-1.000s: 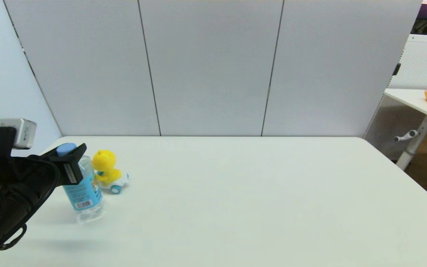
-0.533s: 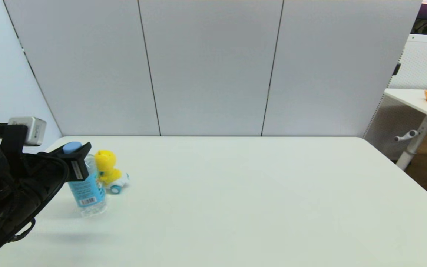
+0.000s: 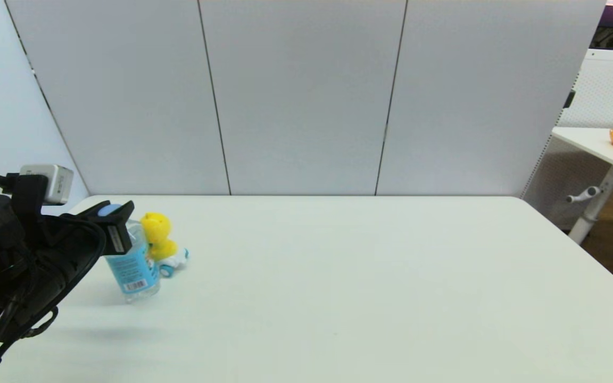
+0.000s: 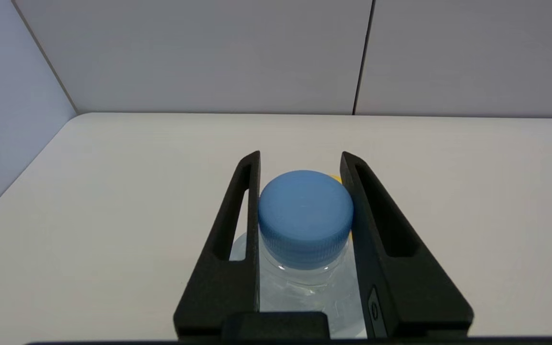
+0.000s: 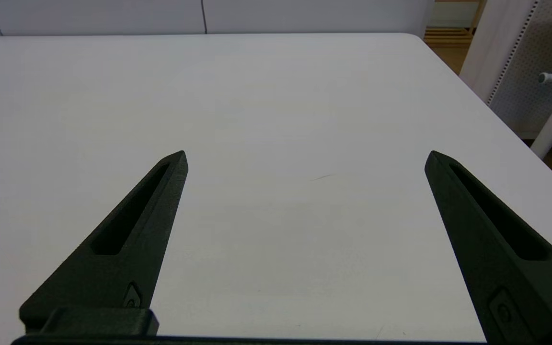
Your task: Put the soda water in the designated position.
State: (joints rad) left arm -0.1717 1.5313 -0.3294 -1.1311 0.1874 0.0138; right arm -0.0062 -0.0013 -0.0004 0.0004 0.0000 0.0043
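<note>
The left gripper [image 4: 301, 163] is clamped on the neck of the bottle [image 3: 135, 266], its 2 black fingers [image 4: 237, 225] pressing either side of the light blue cap [image 4: 305, 215]; gripping that high probably leaves the body free to hang, which would explain why the bottle tilts slightly, its base at or just above the white table [image 3: 338, 276] near the far left corner. Just beside it, and partly hidden behind it, stands the yellow duck toy [image 3: 158, 236] on wheels; whether they touch cannot be told. The blue label carries a white barcode patch [image 3: 135, 286]; its print is too small to read. The right gripper [image 5: 304, 158] is parked over bare table, fingers spread wide, holding nothing.
</note>
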